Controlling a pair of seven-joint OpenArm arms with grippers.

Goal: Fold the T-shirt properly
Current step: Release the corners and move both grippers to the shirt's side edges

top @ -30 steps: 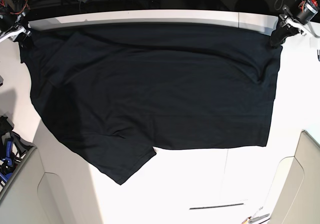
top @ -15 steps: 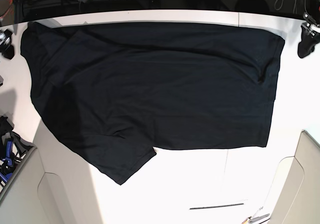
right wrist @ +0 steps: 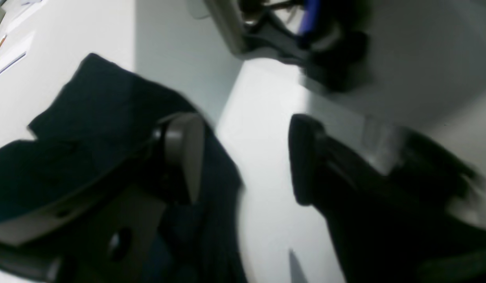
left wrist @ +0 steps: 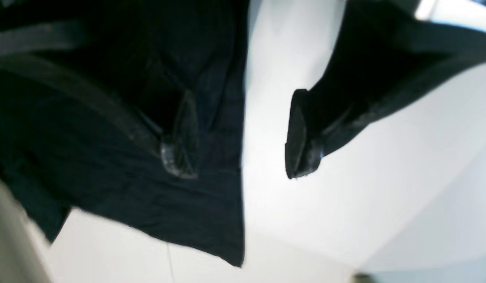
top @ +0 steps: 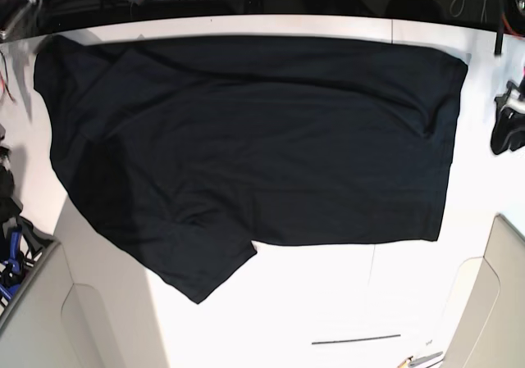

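A: Progress on the fold?

B: Under way, by the look of it. Large plain black short-sleeved cloth T-shirt (top: 254,138) folded in half lengthwise across the far half of the flat white bench (top: 328,302), top edge running along the far rim. One sleeve (top: 201,265) jutting toward the near side. Mostly smooth, with a few soft ripples near the edge on the base view's right.

A: Any fold laid at all?

B: One, lengthwise. Shirt doubled over, folded edge along the far side. Flattening looks done; sleeve and the final halving still left, judging from the flat outline.

A: And the claws?

B: Left claw (left wrist: 235,133) part open, nothing between the jaws, hanging over the shirt's straight side edge where black cloth meets bare white surface. In the base view, parked off the cloth at the right border (top: 506,126). Right claw (right wrist: 247,157) likewise part open and empty, above the opposite side of the shirt beside the bench edge. Both wrist views blurred.

A: Next requirement, then?

B: Probably a fresh grip on a sleeve or a pair of corners before the next fold can start.
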